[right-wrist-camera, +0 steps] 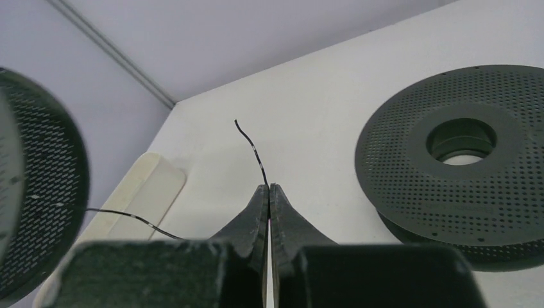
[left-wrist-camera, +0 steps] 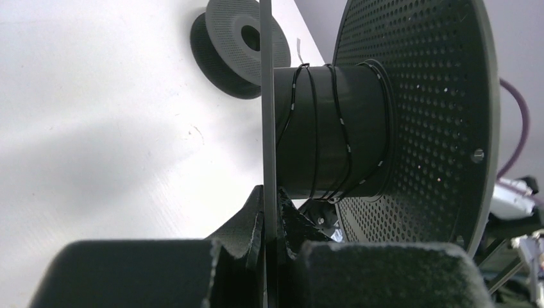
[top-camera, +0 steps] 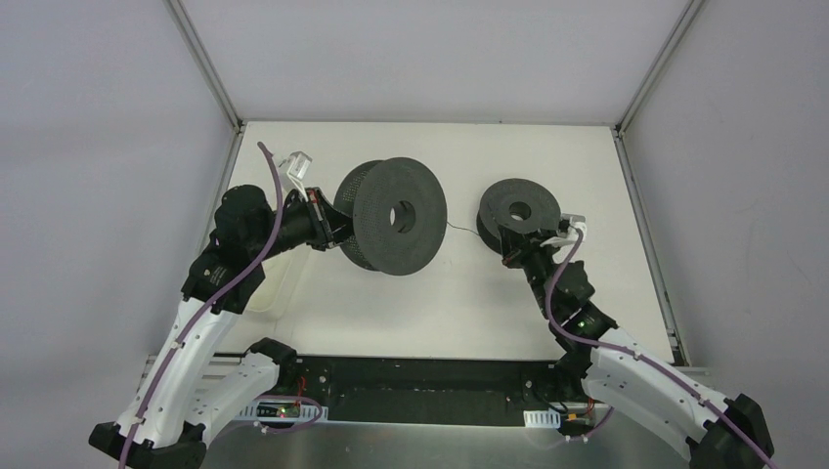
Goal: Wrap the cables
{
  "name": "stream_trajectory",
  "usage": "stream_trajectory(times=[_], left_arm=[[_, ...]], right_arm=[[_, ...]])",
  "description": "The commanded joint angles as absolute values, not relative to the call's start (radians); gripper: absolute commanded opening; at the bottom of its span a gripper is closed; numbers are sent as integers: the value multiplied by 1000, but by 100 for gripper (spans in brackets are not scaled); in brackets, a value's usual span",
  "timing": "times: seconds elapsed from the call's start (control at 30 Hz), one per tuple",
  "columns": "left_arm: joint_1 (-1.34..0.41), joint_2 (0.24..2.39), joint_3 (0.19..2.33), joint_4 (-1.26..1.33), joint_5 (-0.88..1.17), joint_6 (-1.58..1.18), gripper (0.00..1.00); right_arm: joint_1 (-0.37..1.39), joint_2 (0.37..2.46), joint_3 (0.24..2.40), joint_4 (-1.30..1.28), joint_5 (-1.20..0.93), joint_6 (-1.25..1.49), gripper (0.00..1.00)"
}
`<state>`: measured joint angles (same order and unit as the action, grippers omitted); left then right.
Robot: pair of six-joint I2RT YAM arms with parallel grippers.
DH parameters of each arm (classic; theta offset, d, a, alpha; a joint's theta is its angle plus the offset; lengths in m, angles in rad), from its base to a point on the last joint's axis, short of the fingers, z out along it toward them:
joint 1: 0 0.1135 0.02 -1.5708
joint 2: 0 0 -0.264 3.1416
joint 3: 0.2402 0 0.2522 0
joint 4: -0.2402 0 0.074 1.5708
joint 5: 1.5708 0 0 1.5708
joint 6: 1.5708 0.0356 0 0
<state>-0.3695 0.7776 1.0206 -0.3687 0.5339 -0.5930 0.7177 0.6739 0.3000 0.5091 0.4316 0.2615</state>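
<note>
Several turns of cable [left-wrist-camera: 340, 119] ring the spool [top-camera: 391, 215] at centre frame, its flange clamped by the left end effector [left-wrist-camera: 271, 212]. The right end effector [right-wrist-camera: 269, 196] pinches the loose end (mid-winding, I judge); next needs taut feeding.

A white, matte table [top-camera: 440, 313] sits between grey walls [top-camera: 98, 147], with metal frame rails [top-camera: 207, 68] rising from its far corners. One black spool [top-camera: 501, 205] lies flat on the tabletop, right of centre and toward the far edge, its perforated flange facing up around a round hub hole. On the left side, near the wall, a pale raised-sided tub [right-wrist-camera: 144, 192] with rounded corners lies on the surface, well apart from the spool. A black rail [top-camera: 440, 376] runs along the near edge.
</note>
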Motion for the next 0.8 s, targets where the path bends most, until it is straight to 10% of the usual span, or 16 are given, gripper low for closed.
stream_trajectory(times=[0.0,0.77], left_arm=[[-352,759,985,-218,478,-779,0],[-335,767,934,-310,275,-843,0]], right_arm=[[727,592,278,617,215,203,0],[1406,739,504,566,466,-376,0]])
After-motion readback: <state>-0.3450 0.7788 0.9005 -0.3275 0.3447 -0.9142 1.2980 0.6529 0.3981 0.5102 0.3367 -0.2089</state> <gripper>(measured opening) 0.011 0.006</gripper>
